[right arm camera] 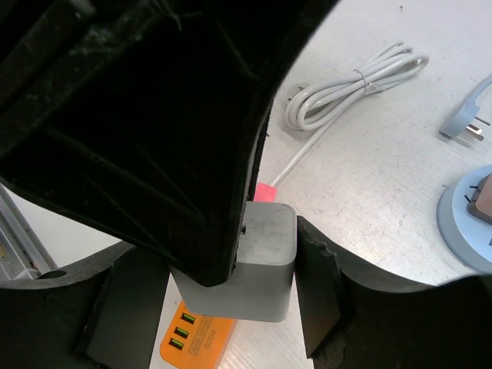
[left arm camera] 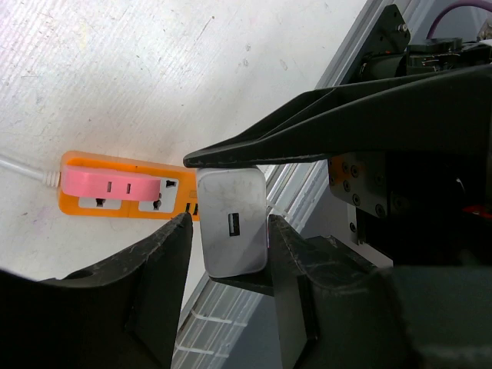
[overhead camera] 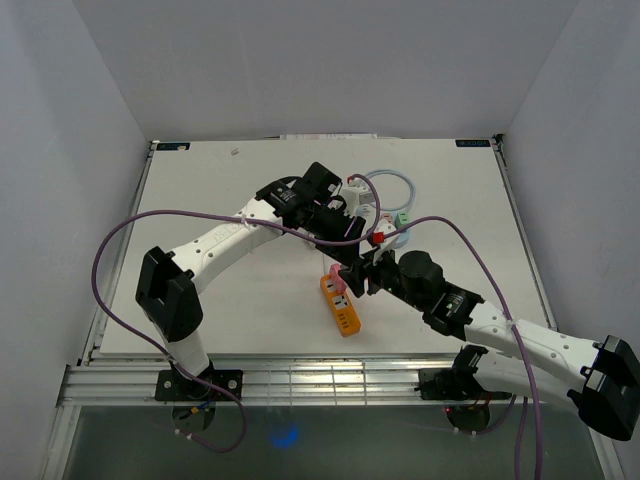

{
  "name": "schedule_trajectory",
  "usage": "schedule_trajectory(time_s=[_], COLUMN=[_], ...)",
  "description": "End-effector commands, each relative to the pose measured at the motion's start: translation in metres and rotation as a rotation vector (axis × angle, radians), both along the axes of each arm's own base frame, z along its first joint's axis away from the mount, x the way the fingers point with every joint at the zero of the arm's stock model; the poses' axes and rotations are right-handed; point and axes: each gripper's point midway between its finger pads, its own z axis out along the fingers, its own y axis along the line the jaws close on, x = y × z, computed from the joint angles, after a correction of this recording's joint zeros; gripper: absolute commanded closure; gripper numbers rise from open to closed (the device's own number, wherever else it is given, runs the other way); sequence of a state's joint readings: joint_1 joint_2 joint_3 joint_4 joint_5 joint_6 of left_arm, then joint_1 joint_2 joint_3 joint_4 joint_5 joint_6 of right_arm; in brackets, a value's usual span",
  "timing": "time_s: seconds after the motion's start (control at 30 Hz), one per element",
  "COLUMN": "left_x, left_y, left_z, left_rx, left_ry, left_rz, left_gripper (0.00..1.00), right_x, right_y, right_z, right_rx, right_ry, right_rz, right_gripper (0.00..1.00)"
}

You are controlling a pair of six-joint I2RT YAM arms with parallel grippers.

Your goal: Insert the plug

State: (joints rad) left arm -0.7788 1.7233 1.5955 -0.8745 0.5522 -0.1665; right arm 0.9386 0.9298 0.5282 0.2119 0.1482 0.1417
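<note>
The plug (left arm camera: 231, 246), a grey cube charger with a USB port on its face, hangs high above the orange power strip (left arm camera: 115, 206), which carries a pink adapter (left arm camera: 108, 184). My right gripper (right arm camera: 219, 246) is shut on the plug (right arm camera: 261, 265) and shows as the black fingers (left arm camera: 307, 127) above and below it in the left wrist view. My left gripper (left arm camera: 231, 221) is open astride the same plug: one finger touches its side and a thin gap remains at the other. From above, both grippers (overhead camera: 352, 245) (overhead camera: 358, 275) meet over the strip (overhead camera: 343, 310).
A coiled white cable (right arm camera: 346, 84) runs from the strip. A pale blue plug (right arm camera: 465, 123) and a round blue base (right arm camera: 469, 223) lie beyond, with a looped blue cable (overhead camera: 385, 190) and a red piece (overhead camera: 378, 238). The table's front rail (overhead camera: 300, 375) is close by.
</note>
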Motion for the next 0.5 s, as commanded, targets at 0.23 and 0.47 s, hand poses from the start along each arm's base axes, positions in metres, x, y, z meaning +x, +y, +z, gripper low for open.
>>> schedule_trajectory(time_s=[0.23,0.47], left_x=[-0.0054,-0.0061], left_y=[-0.0072,-0.0140], left_z=[-0.0031,-0.0006], left_rx=[-0.025,-0.055], left_ry=[0.022,0.034], left_rz=[-0.048,-0.075], left_gripper=[0.52,0.83], right_x=[0.0061,0.0053], right_y=[0.0107,0.0103], right_z=[0.0424,0.0421], right_rx=[0.077,0.080], right_ry=[-0.069,-0.067], right_rz=[0.009,0.010], right_gripper=[0.82,0.79])
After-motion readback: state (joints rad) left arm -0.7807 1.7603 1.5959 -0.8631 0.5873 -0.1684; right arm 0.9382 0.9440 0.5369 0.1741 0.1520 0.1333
